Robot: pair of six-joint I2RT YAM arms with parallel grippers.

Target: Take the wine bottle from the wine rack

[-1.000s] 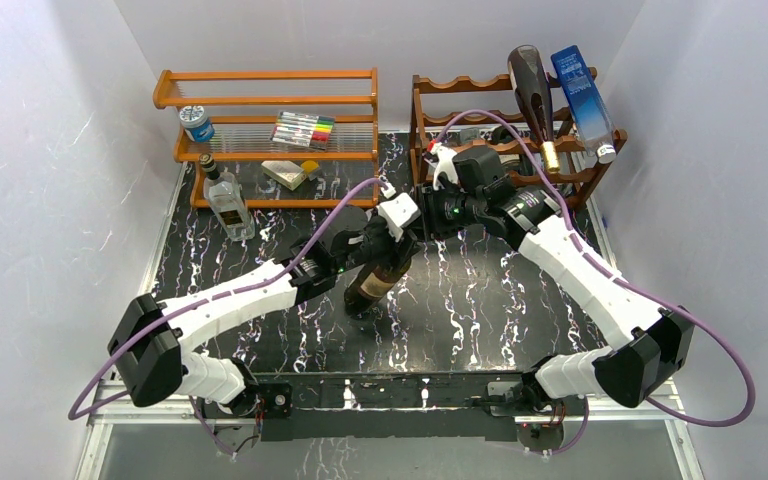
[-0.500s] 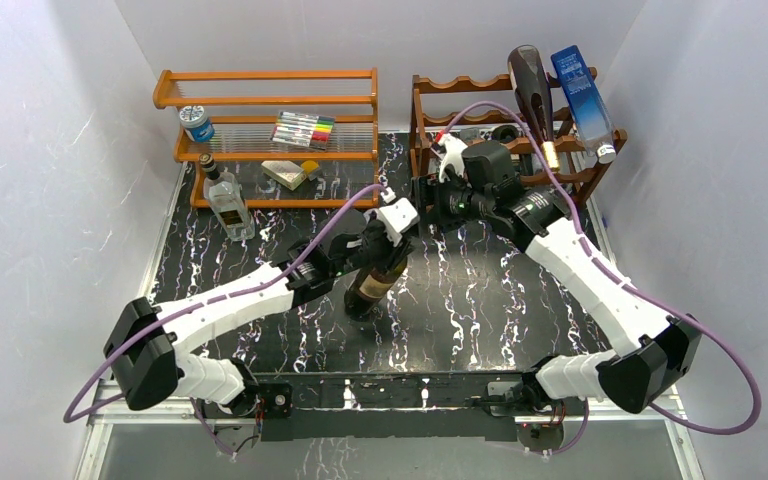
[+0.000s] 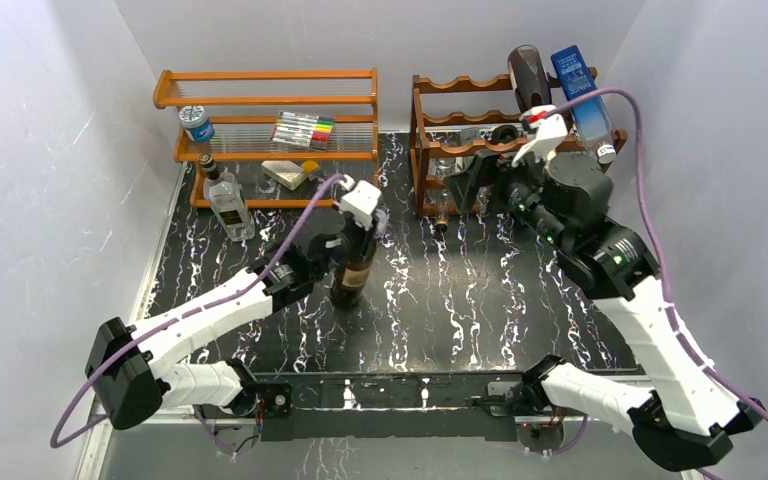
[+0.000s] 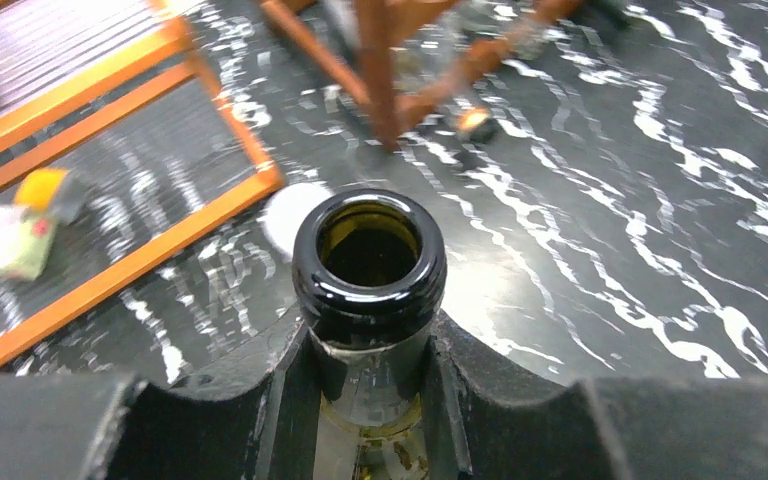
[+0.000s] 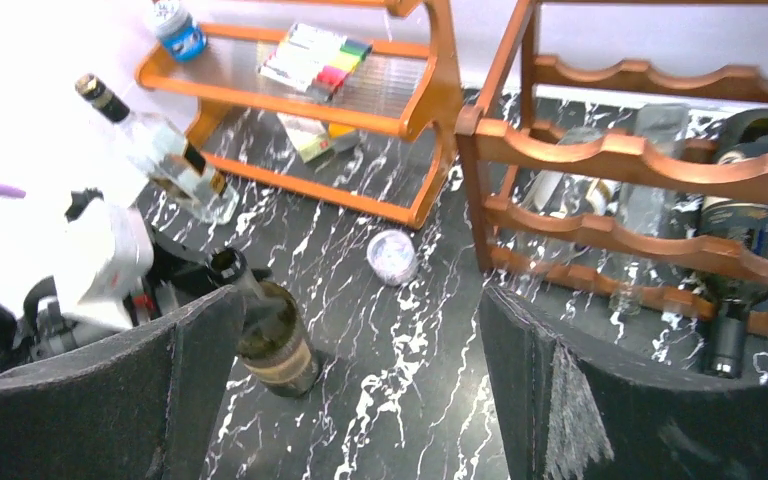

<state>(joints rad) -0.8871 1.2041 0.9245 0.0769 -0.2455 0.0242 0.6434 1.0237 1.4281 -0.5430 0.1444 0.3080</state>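
The wine bottle [image 3: 351, 282] is shown carried over the marbled table [image 3: 460, 300] at centre frame, clamped at the neck by the left gripper [image 3: 358, 236]. The right gripper [image 3: 482, 182], spread wide and empty, is seen before the wine rack [image 3: 465, 83], upper right.

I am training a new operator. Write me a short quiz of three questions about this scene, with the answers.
1. True or false: the right gripper is open and holds nothing.
2. Where does the left gripper clamp the wine bottle? A) the neck B) the base C) the label
3. Complete: the bottle is apart from the wine rack, over the black ____.

Key: 1 true; 2 A; 3 table.
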